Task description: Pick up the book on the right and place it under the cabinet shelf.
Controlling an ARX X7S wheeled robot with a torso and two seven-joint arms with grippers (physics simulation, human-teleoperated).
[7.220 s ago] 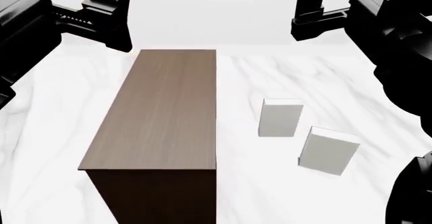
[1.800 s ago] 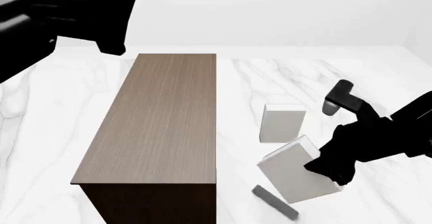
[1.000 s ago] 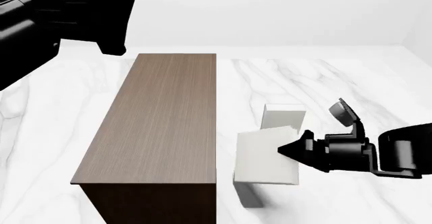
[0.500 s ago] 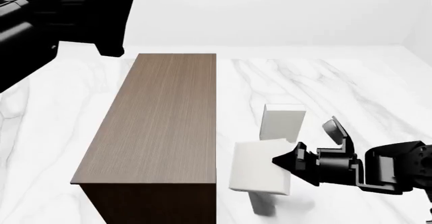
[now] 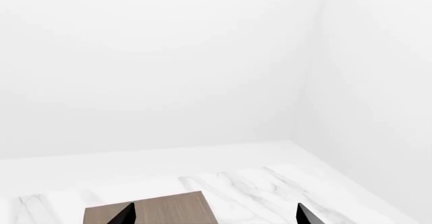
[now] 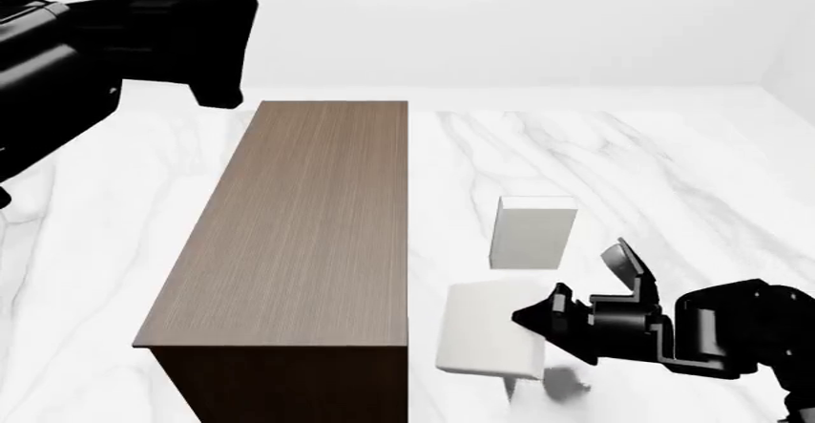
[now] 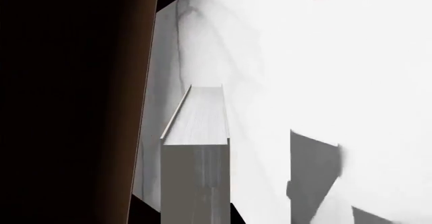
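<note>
Right gripper (image 6: 541, 320): low at the near right of the scene, arm reaching in from the right edge, laid nearly level and pointing left toward the cabinet. Its tapered black fingers are closed onto the right edge of the book; how tightly they pinch cannot be told from the head view. A grey link stands up from the wrist.

Book (image 6: 491, 342): pale grey-white, thin, held clear of the floor, its broad face up and slightly tilted, its shadow showing on the marble below. It sits just beside the near right corner of the cabinet shelf, not touching it as far as can be seen. In the right wrist view the book (image 7: 197, 153) runs away from the camera, with the dark side of the cabinet (image 7: 74, 102) close alongside.

Cabinet shelf (image 6: 300, 232): long dark brown wood-grain box, running near to far at centre left, darker front face toward the robot.

Second book (image 6: 532, 233): standing upright on the floor, beyond the held book, apart from it.

Left gripper (image 5: 214, 216): raised high at the far left, up and to the left of the cabinet; two dark fingertips set wide apart, nothing between them.

Floor (image 6: 637, 165): white veined marble.
</note>
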